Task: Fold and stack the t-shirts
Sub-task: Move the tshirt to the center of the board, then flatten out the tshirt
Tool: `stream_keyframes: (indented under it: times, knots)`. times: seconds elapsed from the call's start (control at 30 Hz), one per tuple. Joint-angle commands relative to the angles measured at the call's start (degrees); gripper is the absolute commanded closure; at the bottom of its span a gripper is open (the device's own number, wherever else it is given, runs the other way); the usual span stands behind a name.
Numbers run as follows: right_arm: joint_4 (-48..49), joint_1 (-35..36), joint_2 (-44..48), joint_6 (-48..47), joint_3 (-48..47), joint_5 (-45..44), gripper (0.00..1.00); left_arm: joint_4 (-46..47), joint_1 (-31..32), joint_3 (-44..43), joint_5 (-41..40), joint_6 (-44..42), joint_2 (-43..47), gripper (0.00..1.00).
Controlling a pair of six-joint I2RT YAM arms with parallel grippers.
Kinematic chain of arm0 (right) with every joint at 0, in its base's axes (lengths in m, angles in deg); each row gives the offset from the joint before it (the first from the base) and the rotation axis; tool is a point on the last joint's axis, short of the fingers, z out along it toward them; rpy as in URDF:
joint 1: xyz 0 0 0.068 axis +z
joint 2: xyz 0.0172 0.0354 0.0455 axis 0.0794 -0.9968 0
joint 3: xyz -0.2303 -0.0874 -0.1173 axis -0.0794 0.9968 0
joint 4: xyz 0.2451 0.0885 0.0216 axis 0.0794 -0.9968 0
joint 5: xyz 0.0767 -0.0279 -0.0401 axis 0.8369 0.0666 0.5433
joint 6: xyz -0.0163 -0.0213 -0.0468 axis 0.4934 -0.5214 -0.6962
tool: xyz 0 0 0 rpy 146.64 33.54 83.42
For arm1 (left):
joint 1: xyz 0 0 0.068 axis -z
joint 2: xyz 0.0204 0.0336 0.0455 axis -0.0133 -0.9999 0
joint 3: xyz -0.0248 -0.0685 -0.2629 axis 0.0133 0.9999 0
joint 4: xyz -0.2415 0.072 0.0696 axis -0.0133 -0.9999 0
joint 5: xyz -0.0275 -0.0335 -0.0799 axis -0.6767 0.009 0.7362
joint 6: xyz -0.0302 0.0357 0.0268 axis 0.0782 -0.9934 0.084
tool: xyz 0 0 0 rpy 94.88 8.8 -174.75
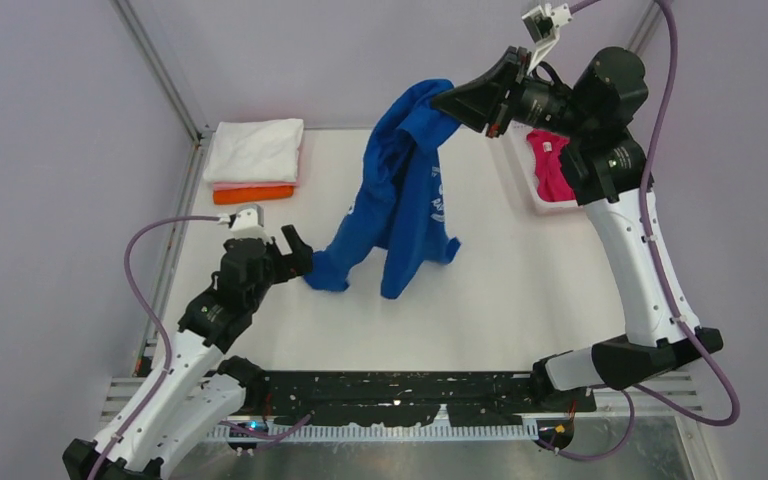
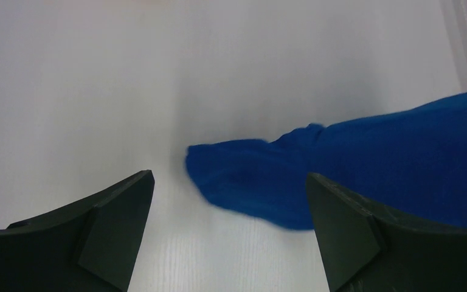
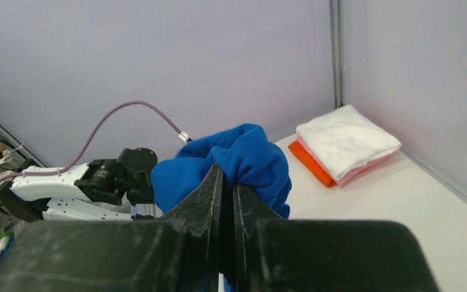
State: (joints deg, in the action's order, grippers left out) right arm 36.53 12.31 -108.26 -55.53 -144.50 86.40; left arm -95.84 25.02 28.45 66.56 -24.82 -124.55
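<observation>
— Where is the blue tee [image 1: 400, 190]?
— It hangs in soft, rumpled folds from the right claw [image 1: 457, 100], which is clenched on a bunched edge of the cloth. Its lower ends trail on the smooth white tabletop [image 1: 520, 290].
— And the left claw [image 1: 298, 252]?
— Released, its dark wedge-shaped jaws spread wide, low over the tabletop just beside the tee's trailing corner.
— The others?
— A white tee [image 1: 255, 148], pink tee [image 1: 255, 184] and orange tee [image 1: 253, 195] lie folded flat, stacked far left. A magenta tee [image 1: 550, 165] sits crumpled in the basket [image 1: 550, 207].

Shirt stack [image 1: 255, 158] back-left, basket [image 1: 544, 207] back-right
</observation>
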Motion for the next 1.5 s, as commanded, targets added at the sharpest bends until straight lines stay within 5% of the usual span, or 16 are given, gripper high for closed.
stream_keyframes:
  times: [0.0, 0.27, 0.37, 0.43, 0.53, 0.67, 1.13, 1.47]
  knots:
    - [1.4, -0.3, 6.2, -3.3, 9.5, -8.5, 0.95, -3.4, 0.1, 0.5, -4.2, 1.8, 3.1, 0.0]
    - [-3.3, -1.0, 16.6, -6.3, 41.2, -45.4, 0.94, -5.7, 0.1, 2.2, -4.8, 3.8, 4.1, 0.0]
    - [-6.8, -3.5, 16.6, -4.0, 51.2, -55.0, 0.87, -6.1, 0.1, 2.4, -4.1, 4.6, 1.9, 0.0]
    - [-9.6, -5.3, 15.6, -3.3, 54.9, -58.7, 0.75, -6.3, 0.1, 2.2, -3.4, 4.9, -0.1, 0.0]
    - [-13.9, -6.9, 14.5, -4.2, 56.8, -62.8, 0.35, -6.3, 0.1, 1.8, -2.1, 5.2, -3.7, 0.0]
    - [-14.7, -7.1, 15.2, -4.9, 57.5, -67.0, 0.01, -6.3, 0.1, 1.1, -0.4, 6.0, -7.7, 0.0]
    - [-9.8, -7.0, 27.6, -6.9, 65.7, -61.9, 0.05, -9.5, 0.1, 4.8, 1.9, 8.4, -5.2, 0.0]
    - [-3.5, -7.0, 34.1, -5.8, 74.0, -51.9, 0.05, 2.7, 0.0, 5.7, 10.2, 8.7, -11.9, 0.0]
